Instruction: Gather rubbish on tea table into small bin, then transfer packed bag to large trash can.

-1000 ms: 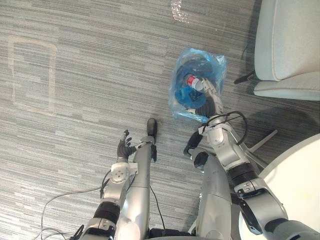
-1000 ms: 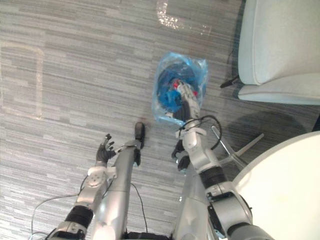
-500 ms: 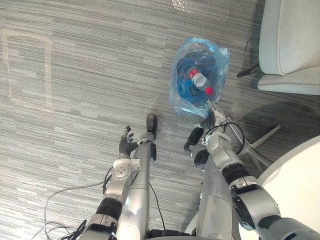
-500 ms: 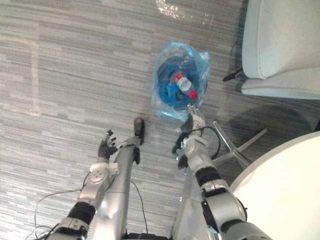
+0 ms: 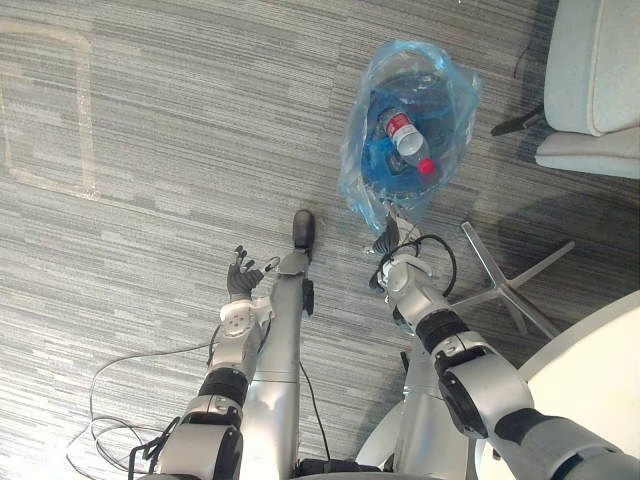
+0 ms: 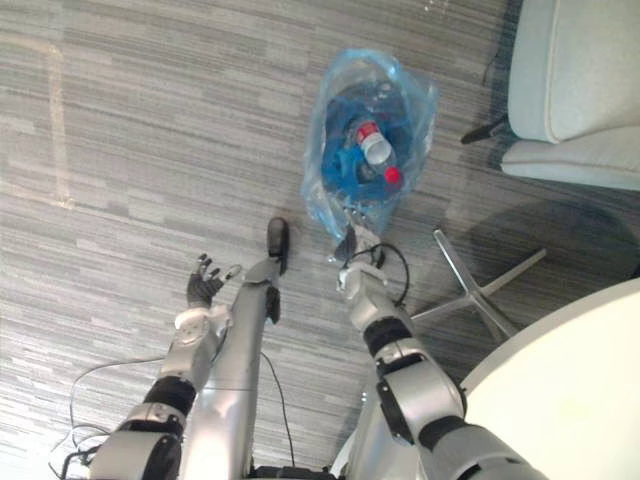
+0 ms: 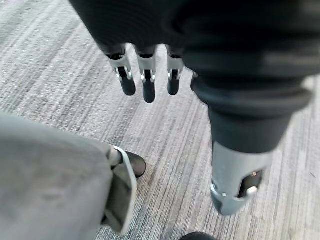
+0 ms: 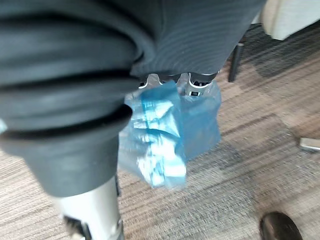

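Carrying the packed bag looks to be the step in hand: the blue bag (image 5: 405, 140) sits on the grey carpet (image 5: 150, 200) at about 1 o'clock from us, just clear of the pale chair (image 5: 600, 80) at 2 o'clock and well apart from the white table (image 5: 610, 350) at 4 o'clock. Our right hand (image 5: 390, 238) meets the bag's near corner, and in the right wrist view its fingers (image 8: 197, 82) are still nearly spread, just closing on a bunched fold of blue plastic. Our left hand (image 5: 240, 280) hangs idle at 10 o'clock over bare carpet, fingers straight and spread, holding nothing.

We judge the gathering done, since a bottle (image 5: 400, 128) and a red cap (image 5: 426, 166) lie inside the bag. The next move calls for a firm lift by that fold, keeping the load from spilling, then a walk to the large trash can.

The bag's long axis runs from 6 to 12 o'clock, its pinched end pointing back toward us. The bottle inside lies roughly 11 to 5.
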Tool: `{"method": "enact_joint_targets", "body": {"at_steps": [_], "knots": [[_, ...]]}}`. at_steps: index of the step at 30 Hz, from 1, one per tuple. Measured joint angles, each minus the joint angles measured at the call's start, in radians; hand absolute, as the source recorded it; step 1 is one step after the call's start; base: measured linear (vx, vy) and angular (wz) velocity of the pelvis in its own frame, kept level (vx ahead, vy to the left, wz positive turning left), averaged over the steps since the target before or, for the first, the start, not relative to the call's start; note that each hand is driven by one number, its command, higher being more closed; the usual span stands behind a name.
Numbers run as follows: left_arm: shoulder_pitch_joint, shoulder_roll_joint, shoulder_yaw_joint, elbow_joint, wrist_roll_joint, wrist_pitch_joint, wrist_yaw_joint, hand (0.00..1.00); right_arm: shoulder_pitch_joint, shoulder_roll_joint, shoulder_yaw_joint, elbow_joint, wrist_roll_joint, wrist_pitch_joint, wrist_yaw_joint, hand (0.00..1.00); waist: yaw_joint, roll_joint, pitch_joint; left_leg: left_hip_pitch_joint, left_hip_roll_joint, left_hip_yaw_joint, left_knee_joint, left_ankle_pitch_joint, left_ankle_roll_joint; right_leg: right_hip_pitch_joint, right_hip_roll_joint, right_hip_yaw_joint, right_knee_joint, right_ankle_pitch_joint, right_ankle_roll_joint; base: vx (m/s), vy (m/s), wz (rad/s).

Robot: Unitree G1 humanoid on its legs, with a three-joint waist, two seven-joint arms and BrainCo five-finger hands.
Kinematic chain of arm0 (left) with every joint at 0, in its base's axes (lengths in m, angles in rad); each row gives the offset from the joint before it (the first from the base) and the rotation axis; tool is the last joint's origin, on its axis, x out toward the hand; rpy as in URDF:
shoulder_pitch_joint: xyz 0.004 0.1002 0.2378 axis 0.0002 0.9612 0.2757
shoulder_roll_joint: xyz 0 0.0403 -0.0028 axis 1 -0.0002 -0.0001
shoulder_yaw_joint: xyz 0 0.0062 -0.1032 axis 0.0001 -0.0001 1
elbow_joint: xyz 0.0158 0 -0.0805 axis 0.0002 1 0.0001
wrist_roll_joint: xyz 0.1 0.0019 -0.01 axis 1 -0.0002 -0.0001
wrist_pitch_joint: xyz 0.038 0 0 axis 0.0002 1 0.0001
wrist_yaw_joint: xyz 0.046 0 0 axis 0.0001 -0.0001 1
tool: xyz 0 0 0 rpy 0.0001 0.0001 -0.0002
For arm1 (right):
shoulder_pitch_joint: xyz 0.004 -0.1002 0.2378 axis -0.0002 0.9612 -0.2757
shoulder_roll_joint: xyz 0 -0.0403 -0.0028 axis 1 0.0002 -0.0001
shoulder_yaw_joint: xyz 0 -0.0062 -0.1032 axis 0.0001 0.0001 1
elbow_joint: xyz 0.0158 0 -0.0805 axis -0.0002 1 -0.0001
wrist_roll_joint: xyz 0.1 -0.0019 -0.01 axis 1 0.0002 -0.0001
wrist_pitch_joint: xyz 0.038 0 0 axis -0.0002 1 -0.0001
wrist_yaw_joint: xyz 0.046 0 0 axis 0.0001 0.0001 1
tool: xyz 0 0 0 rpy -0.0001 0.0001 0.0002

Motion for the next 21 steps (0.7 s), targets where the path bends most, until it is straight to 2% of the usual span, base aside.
{"method": "enact_joint_targets", "body": {"at_steps": [6,12,21], "knots": [[0.0,0.005,0.0,0.004,-0.004,0.002,-0.007,0.0,-0.002,0.0,0.044,-0.03,0.09,-0.032,0.005,1.0,0.0,0.0,0.0,-0.005,0.004,-0.002,0.007,0.006,-0.008,-0.008,0.003,0.001,0.011,-0.001,-0.001,-0.02,-0.009,0.0],[0.0,0.01,0.004,0.004,-0.003,0.003,-0.008,0.0,0.035,0.0,0.044,-0.141,0.153,-0.056,0.006,1.0,0.0,0.0,0.0,0.0,0.015,-0.004,0.034,0.005,-0.007,0.007,0.013,0.0,0.017,0.0,-0.002,-0.04,-0.005,-0.06],[0.008,-0.004,-0.016,-0.004,0.018,0.035,-0.028,0.0,0.189,0.01,0.046,-0.3,0.215,-0.083,0.027,1.0,-0.003,-0.004,-0.002,0.133,0.041,0.018,0.026,-0.016,-0.002,0.137,0.034,0.01,-0.016,0.008,-0.01,-0.04,-0.005,-0.11]]}}
